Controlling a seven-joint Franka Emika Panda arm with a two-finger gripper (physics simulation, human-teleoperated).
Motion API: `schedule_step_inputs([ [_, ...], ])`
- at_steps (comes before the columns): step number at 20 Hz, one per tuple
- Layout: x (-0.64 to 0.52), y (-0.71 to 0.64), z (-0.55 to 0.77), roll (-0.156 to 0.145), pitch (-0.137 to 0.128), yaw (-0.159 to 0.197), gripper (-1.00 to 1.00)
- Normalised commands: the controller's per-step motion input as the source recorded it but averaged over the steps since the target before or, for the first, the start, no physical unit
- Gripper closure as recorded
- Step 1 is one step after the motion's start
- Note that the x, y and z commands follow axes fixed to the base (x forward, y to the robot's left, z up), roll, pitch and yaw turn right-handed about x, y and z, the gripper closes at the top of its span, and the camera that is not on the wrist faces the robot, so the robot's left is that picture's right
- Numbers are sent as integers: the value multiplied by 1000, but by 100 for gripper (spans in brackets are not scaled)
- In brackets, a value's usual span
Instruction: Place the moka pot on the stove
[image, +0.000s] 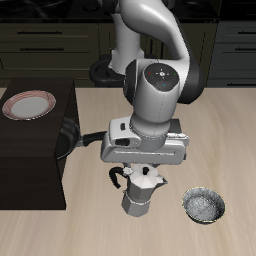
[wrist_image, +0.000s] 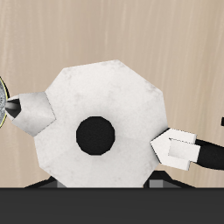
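Note:
The moka pot (image: 140, 194) is silver-grey and faceted and stands upright on the wooden table near its front edge. My gripper (image: 143, 174) hangs straight above it, with its fingers down on either side of the pot's top, spread wide. The wrist view looks straight down on the pot's lid (wrist_image: 96, 101), with its pointed spout (wrist_image: 31, 112) and its handle (wrist_image: 188, 150), and it fills most of that view. I see no grey stove with red coil rings in either view.
A small round foil-like metal bowl (image: 204, 205) sits beside the pot near the front edge. A large black block (image: 35, 165) fills one side of the table and carries a round red-rimmed dish (image: 28, 104). A black pan-like shape (image: 72, 140) is at the block's edge, close to my gripper.

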Motion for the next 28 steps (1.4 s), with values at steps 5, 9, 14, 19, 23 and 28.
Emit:
schedule_step_inputs([
  [5, -120, -2, 274, 2, -52, 17, 100],
  [9, -124, -82, 206, -16, -28, 0, 100],
  [14, -170, -36, 177, 8, -33, 10, 100],
  [19, -271, 49, 150, 28, -23, 17, 100],
  [23, -286, 59, 160, 30, -14, 6, 100],
  [28, -370, 117, 222, 40, -22, 18, 100],
])
